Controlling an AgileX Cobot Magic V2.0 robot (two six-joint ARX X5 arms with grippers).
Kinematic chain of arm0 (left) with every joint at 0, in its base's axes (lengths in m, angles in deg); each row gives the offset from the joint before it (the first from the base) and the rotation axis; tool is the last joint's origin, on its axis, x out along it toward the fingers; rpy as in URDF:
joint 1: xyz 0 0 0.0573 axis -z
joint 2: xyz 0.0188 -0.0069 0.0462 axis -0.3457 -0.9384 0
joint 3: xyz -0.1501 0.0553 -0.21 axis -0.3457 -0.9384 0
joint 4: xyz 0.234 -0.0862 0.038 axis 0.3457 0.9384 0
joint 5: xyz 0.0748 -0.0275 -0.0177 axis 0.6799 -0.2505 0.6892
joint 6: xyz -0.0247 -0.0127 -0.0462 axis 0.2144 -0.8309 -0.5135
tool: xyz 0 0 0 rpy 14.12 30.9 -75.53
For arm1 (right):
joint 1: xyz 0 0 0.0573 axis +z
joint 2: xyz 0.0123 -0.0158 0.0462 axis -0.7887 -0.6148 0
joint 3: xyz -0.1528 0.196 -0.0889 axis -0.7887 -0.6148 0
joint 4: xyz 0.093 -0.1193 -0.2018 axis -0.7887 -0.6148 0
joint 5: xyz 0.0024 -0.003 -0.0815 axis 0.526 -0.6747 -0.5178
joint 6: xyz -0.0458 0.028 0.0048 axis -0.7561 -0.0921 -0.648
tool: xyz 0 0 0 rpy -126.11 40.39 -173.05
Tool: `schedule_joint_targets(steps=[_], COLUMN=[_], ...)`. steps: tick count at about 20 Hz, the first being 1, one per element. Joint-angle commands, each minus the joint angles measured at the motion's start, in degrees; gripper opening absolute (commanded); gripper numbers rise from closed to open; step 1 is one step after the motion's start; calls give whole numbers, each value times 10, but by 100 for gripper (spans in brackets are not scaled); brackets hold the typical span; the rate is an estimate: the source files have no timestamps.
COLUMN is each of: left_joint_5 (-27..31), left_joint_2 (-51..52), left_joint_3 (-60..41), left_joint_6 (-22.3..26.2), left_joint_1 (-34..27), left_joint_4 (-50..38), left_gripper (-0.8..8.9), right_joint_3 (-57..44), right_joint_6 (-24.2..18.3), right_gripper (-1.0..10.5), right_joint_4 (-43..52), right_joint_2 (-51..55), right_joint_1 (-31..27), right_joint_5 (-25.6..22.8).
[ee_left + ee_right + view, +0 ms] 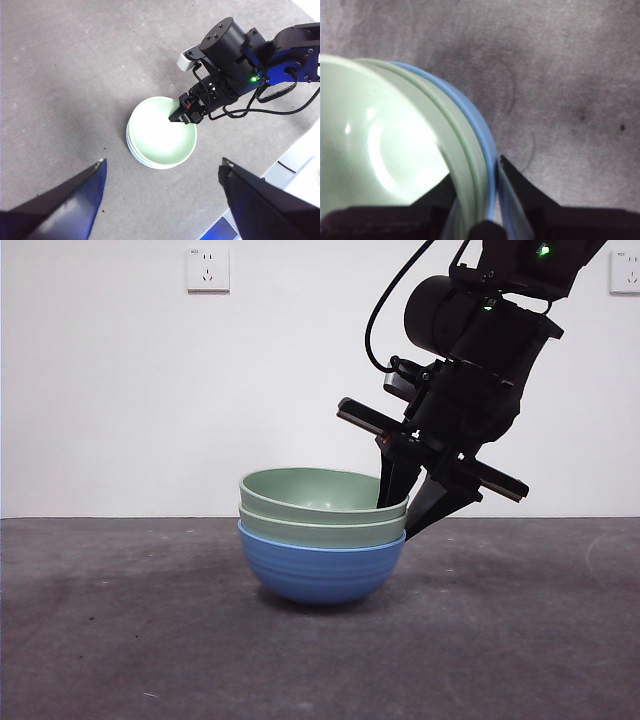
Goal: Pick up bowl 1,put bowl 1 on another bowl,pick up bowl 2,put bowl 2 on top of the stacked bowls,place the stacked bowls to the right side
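My right pincer [407,502] is clamped on the rim of the stacked bowls [322,535], one jaw inside the top green bowl [161,132], one outside against the blue bowl [320,570]. The stack sits mid-table. I judge it light, stiff and slick, likely to tip from a one-sided rim hold. The grey table [120,640] looks matte; a white wall [120,390] stands behind. My left pincer [162,170] hangs open above.
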State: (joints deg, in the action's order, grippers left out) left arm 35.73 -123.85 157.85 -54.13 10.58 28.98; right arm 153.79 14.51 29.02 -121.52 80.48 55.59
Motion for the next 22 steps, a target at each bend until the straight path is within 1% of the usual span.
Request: schedule_joint_targets(steps=[1, 4, 6, 9, 12, 15, 18, 20, 22], left_joint_5=[1, 1, 1, 0, 0, 0, 0, 0, 0], left_joint_2=[0, 0, 0, 0, 0, 0, 0, 0, 0], left_joint_3=[-1, -1, -1, -1, -1, -1, -1, -1, -1], left_joint_6=[7, 7, 7, 10, 11, 11, 11, 11, 11], left_joint_1=[0, 0, 0, 0, 0, 0, 0, 0, 0], left_joint_4=[0, 0, 0, 0, 1, 0, -2, -4, -4], left_gripper=[377, 377, 377, 377, 377, 377, 377, 377, 377], right_joint_3=[-2, -1, -1, -1, -2, -2, -2, -2, -2], right_joint_6=[3, -4, -17, -38, -68, -81, -87, -94, -99], right_gripper=[-12, -12, -12, -12, -12, -12, -13, -13, -12], right_joint_4=[6, 6, 0, -22, -52, -52, -53, -53, -53], right_joint_2=[-1, 27, 57, 84, 83, 79, 62, 42, 25], right_joint_1=[-1, -14, -37, -95, -164, -206, -226, -231, -232], right_joint_5=[2, 2, 1, -2, -4, -4, -4, -4, -15])
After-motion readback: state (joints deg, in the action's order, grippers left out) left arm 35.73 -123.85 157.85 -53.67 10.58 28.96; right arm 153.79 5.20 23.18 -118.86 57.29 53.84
